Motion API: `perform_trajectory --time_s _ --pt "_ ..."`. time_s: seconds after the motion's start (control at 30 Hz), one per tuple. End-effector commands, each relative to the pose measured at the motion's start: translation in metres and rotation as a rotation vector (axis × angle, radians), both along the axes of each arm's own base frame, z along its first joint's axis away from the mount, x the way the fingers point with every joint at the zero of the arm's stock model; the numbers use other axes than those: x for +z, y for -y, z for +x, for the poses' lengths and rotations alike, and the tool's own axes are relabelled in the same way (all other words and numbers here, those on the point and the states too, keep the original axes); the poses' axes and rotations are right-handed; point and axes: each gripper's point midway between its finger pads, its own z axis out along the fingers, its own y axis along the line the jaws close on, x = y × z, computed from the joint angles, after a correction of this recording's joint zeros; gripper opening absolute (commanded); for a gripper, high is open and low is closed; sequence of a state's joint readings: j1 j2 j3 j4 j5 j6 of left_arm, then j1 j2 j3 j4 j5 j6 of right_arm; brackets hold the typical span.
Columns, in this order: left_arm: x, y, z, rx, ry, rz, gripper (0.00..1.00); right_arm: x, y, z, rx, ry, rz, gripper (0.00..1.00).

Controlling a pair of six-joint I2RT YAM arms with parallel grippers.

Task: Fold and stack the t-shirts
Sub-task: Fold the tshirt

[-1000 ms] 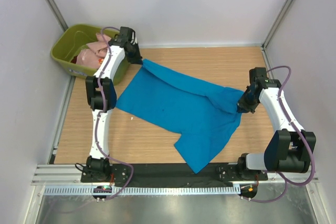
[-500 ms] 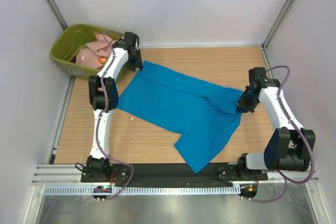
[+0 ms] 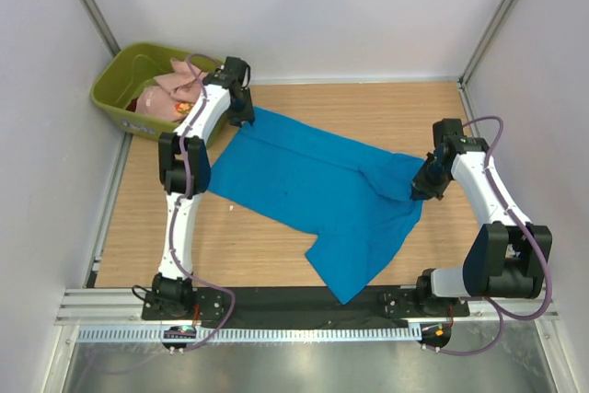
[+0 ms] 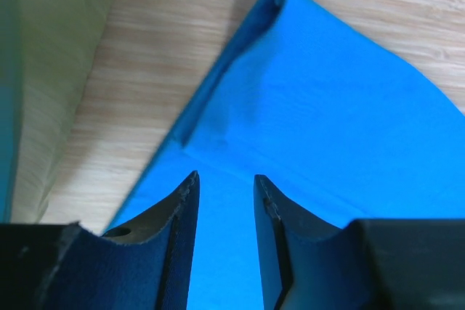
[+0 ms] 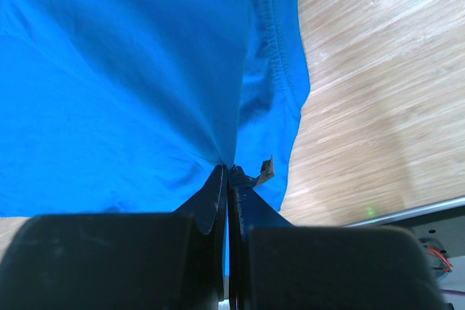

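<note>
Top external: blue t-shirt (image 3: 313,192) is lying spread across the middle of the wooden table (image 3: 368,108), mostly flat, one sleeve pointing toward the near edge. Left gripper (image 3: 241,109) is sitting over the shirt's far-left corner, just beside the olive-green tub (image 3: 115,103). Pink t-shirt (image 3: 175,87) is lying bunched inside the tub, with red-orange patterned t-shirt (image 3: 144,104) partly showing next to it.

Left wrist: fingers (image 4: 178,208) are standing a narrow gap apart with nothing clamped; blue cloth is lying below them, its folded edge running to a point on the wood.

Right gripper (image 5: 227,172) is pinching the shirt at its right edge, jaws pressed together on a fold of blue cloth, and the fabric is pulling into creases that meet at the tips.
</note>
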State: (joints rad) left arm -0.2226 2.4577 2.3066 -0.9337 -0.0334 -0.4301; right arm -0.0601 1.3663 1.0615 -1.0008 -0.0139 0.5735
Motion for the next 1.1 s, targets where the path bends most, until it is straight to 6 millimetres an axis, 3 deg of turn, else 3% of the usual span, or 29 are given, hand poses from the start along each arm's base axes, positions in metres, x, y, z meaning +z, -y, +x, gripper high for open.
perform_trajectory --time_s 0.0,0.13,0.23,0.4,0.43,0.47,0.57,0.6,0.73,0.77,0.83,0.87,0.97,1.07 --pt "0.024 0.003 -0.027 0.043 -0.048 0.011 0.38 0.000 -0.001 -0.008 0.007 -0.027 -0.002 0.01" --pt "0.029 0.015 -0.024 0.044 -0.036 -0.047 0.39 -0.031 -0.009 -0.030 -0.002 -0.137 0.029 0.01" --pt "0.025 0.019 -0.023 0.050 -0.044 -0.061 0.38 -0.045 -0.011 -0.034 -0.010 -0.161 0.038 0.01" --pt "0.025 0.040 -0.025 0.002 -0.058 -0.136 0.38 -0.046 -0.011 -0.024 0.001 -0.155 0.042 0.03" --pt "0.025 0.046 -0.026 -0.019 -0.058 -0.145 0.38 -0.047 -0.009 -0.021 0.001 -0.163 0.034 0.08" --pt "0.027 0.050 -0.024 -0.031 -0.044 -0.154 0.38 -0.044 -0.004 -0.017 0.001 -0.154 0.016 0.24" --pt "0.035 0.062 -0.021 -0.066 -0.001 -0.166 0.38 -0.027 0.011 0.013 -0.055 -0.063 0.000 0.55" --pt "0.038 0.065 -0.020 -0.073 0.011 -0.175 0.38 -0.016 0.021 0.031 -0.084 -0.009 -0.003 0.57" --pt "0.037 0.080 -0.011 -0.084 0.036 -0.238 0.38 -0.007 0.060 0.077 -0.156 0.067 -0.081 0.55" --pt "0.040 0.083 -0.007 -0.084 0.048 -0.253 0.37 -0.018 0.066 0.087 -0.164 0.050 -0.087 0.49" --pt "0.033 0.090 -0.001 -0.091 0.052 -0.282 0.35 -0.017 0.077 0.110 -0.153 0.086 -0.093 0.40" --pt "0.032 0.091 0.001 -0.084 0.052 -0.291 0.35 -0.028 0.079 0.115 -0.146 0.066 -0.090 0.35" --pt "0.021 0.097 0.004 -0.080 0.045 -0.326 0.31 -0.026 0.089 0.137 -0.115 0.097 -0.129 0.28" --pt "0.012 0.104 0.007 -0.076 0.042 -0.363 0.28 -0.030 0.102 0.146 -0.118 0.074 -0.165 0.28"
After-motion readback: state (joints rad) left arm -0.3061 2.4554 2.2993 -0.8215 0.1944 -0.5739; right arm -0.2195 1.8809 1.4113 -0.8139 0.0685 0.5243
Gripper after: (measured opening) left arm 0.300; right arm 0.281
